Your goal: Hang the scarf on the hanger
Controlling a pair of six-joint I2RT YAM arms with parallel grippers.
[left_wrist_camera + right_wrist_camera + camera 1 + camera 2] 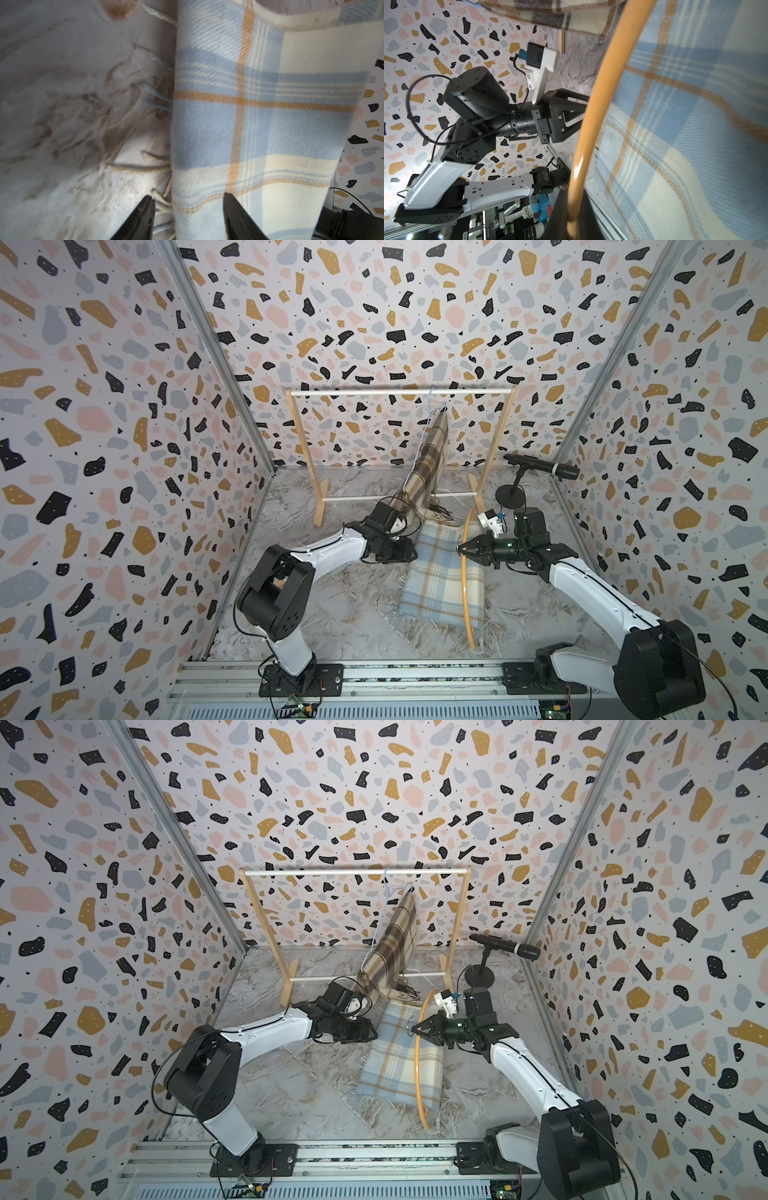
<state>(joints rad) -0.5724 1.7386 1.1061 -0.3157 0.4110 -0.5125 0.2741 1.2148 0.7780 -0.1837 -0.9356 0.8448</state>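
While the blue-and-cream plaid scarf with thin orange lines (pixel 440 580) lies lengthwise on the marble-patterned desk (pixel 332 614) between the two arms, none of it is on a hanger yet. Its fringed near end points toward the arm bases. Its far end sits just beside, perhaps touching, the fringe of a brown plaid scarf (pixel 428 464) that hangs from a pale wooden garment rack (pixel 401 392).

Thin orange rounded hanger (pixel 464 593): stands on edge over the blue scarf's right side, running along its length. Cannot tell whether any part passes under the cloth. Right gripper (pixel 460 549) is clamped on the hanger's rim at one point.

Left gripper (pixel 189 207): jaws parted, astride the scarf's long left edge, one finger over bare desk, the other over fabric. Nothing held.

Risks, as I judge them:
- A shallow bite on that edge may catch only a top layer or a few fringe strands, so the cloth peels open or slides out on the lift.
- A single-point pinch on a thin rim lets the hanger swivel once the scarf's weight drags on it.
- Lifting the far end may snag the brown fringe and tug that scarf askew.
- The grippers sit near each other across a narrow scarf. Feeding cloth through the hanger risks finger contact.
- The hanger's low end sits near the fringe and could tangle.
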